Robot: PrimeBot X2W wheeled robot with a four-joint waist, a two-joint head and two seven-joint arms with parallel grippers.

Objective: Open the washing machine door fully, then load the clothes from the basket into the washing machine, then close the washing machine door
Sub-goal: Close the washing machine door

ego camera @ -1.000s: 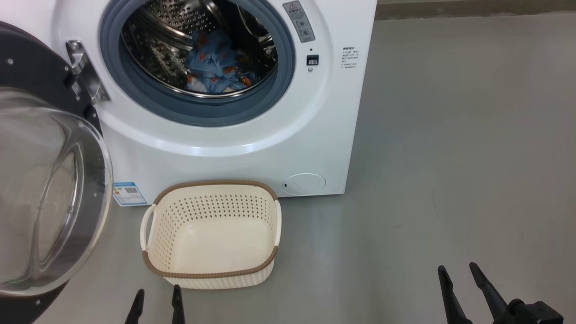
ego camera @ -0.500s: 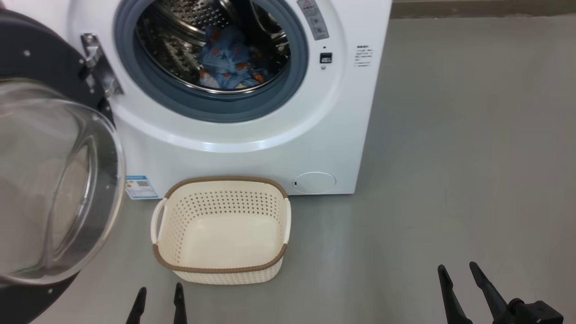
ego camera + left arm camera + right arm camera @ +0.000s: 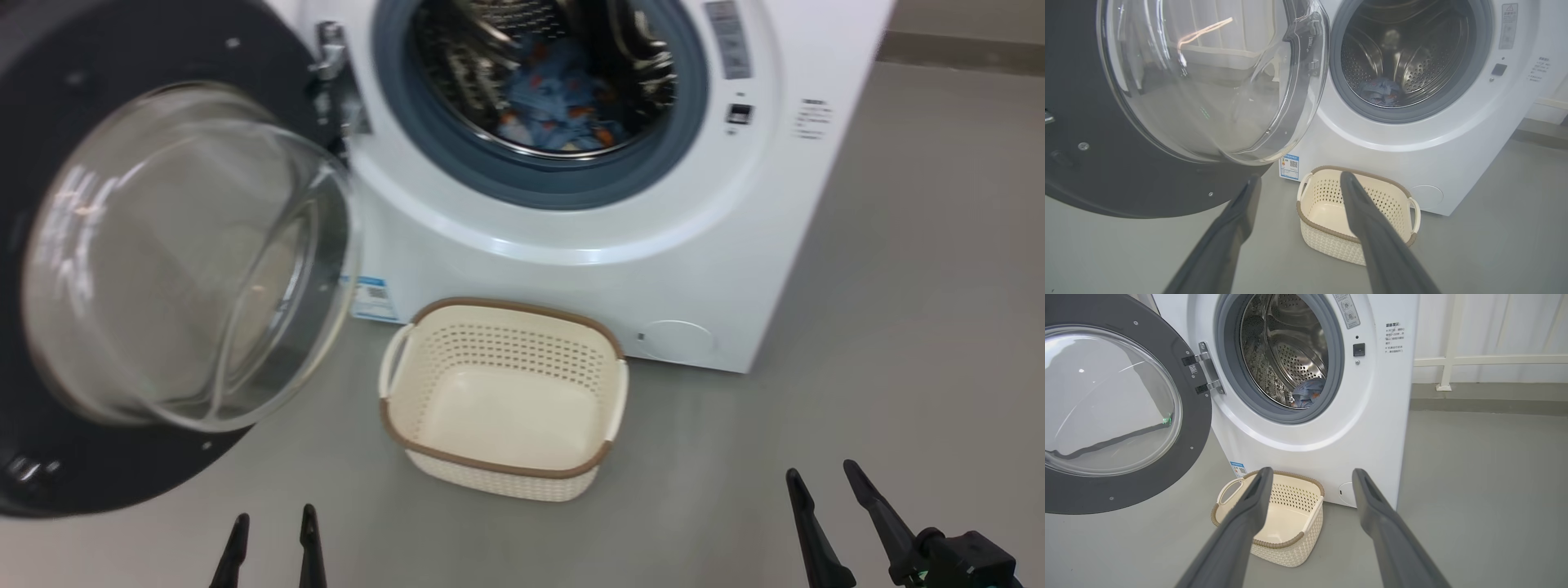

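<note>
The white washing machine (image 3: pixel 571 245) stands with its door (image 3: pixel 163 261) swung wide open to the left, black rim and clear glass bowl facing me. Light-blue clothes (image 3: pixel 555 102) with orange print lie inside the steel drum, also seen as clothes (image 3: pixel 1380 90) and clothes (image 3: pixel 1308 392). The cream basket (image 3: pixel 502 478) sits on the floor in front of the machine, with nothing inside it. My left gripper (image 3: pixel 269 523) is open at the bottom left, back from the basket. My right gripper (image 3: pixel 820 478) is open at the bottom right, holding nothing.
Grey floor (image 3: pixel 898 327) stretches to the right of the machine. The open door (image 3: pixel 1167 102) hangs close above the left gripper's fingers (image 3: pixel 1241 212). A white railing and wall (image 3: pixel 1474 359) stand behind the machine on the right.
The head camera has turned left, so the machine, door and basket sit further right in the picture. Both grippers stay open, near the bottom edge as before.
</note>
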